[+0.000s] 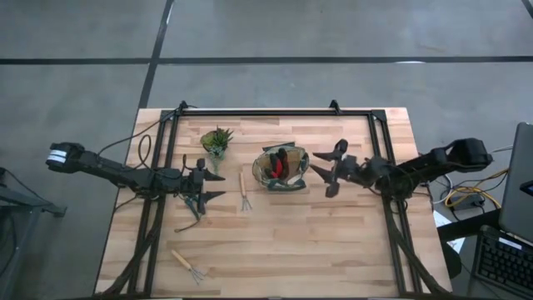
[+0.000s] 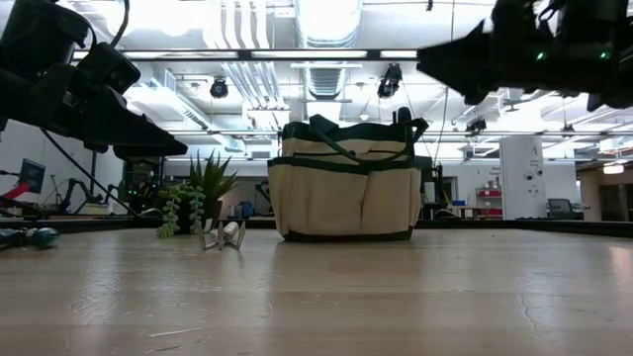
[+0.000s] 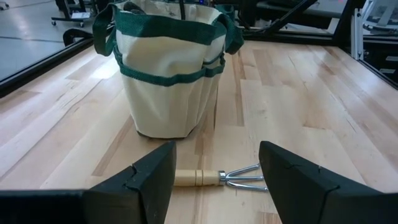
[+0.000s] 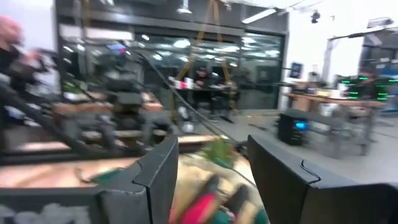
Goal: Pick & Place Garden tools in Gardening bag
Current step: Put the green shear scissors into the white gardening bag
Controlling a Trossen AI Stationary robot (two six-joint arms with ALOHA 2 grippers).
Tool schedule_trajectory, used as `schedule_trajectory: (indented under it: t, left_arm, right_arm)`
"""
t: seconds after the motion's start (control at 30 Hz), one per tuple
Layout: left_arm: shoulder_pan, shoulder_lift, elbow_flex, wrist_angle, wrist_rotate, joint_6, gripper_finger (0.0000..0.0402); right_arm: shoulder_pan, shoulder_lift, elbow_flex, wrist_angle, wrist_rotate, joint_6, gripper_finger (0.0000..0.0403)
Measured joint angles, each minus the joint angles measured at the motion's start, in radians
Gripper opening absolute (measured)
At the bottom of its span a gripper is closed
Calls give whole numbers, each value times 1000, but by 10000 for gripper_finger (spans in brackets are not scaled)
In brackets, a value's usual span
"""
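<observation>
The tan gardening bag with green trim stands upright on its base mid-table; it also shows in the low view. A red-and-black object and something dark lie inside it. One wooden-handled fork lies flat just left of the bag. A second fork lies near the table's near-left corner. My left gripper is open above the table, left of the first fork, which shows ahead between its fingers in the left wrist view. My right gripper is open and empty, raised just right of the bag.
A small spiky green plant stands left of and behind the bag, close to my left gripper. A black frame runs along the table's far edge and down both sides. Bare wood lies on the near side of the bag.
</observation>
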Motion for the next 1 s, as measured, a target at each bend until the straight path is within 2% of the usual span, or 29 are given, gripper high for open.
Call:
schedule_trajectory:
  t: [0.17, 0.43, 0.6, 0.77, 0.9, 1.0]
  left_arm:
    - [0, 0, 0, 0, 0, 0, 234]
    - [0, 0, 0, 0, 0, 0, 234]
    - [0, 0, 0, 0, 0, 0, 234]
    - [0, 0, 0, 0, 0, 0, 234]
    - [0, 0, 0, 0, 0, 0, 234]
    - [0, 0, 0, 0, 0, 0, 234]
  right_arm:
    - [5, -89, 0, -41, -138, 69, 173]
    - [6, -175, 0, -204, -293, 142, 155]
    - [6, -201, 1, -224, -333, 153, 141]
    - [6, -278, -7, -303, -467, 167, 92]
    - [6, -362, -28, -306, -484, 116, 28]
    - [5, -425, -46, -315, -477, 73, 14]
